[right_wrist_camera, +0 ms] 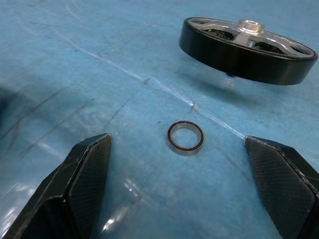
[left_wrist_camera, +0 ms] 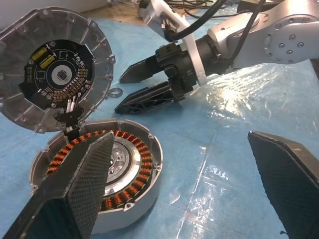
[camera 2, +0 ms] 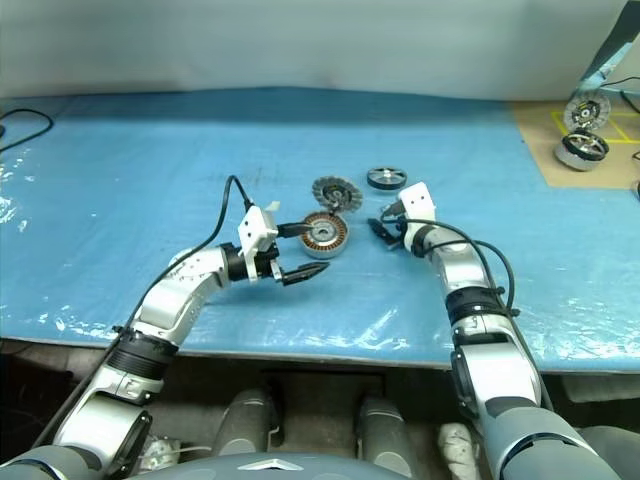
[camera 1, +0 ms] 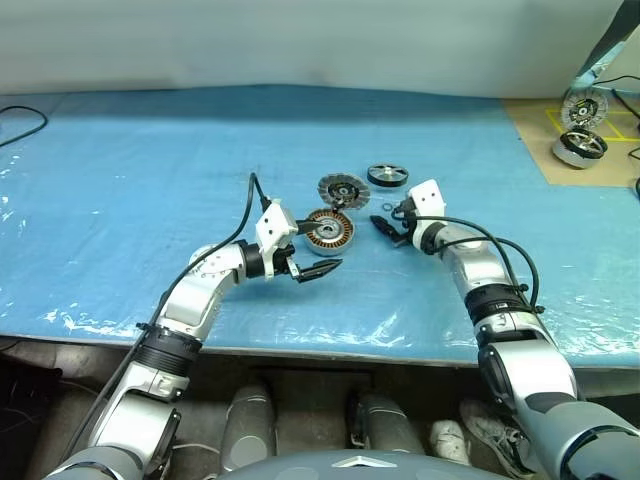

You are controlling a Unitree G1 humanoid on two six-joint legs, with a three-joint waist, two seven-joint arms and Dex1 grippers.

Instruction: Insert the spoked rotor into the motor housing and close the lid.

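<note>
1. The blue plastic-covered table lies wide and bare on the left; its near edge runs below both arms.
2. The round silver-grey motor housing with copper windings sits mid-table, its cut-out metal lid swung open behind it.
3. The left gripper is spread wide, one finger over the housing.
4. The right gripper gapes empty beside a small metal ring.
5. The black spoked rotor lies just beyond.
6. No readable writing.

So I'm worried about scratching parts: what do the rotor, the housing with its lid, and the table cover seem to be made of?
The rotor: a matte black rim, perhaps coated metal, with pale shiny metal spokes and hub. The housing: dull grey shell, likely cast metal, ringing coppery wire coils. The lid: the same grey metal, with a dark circuit board inside. The table cover: thin glossy blue plastic sheet, creased and glaring.
</note>
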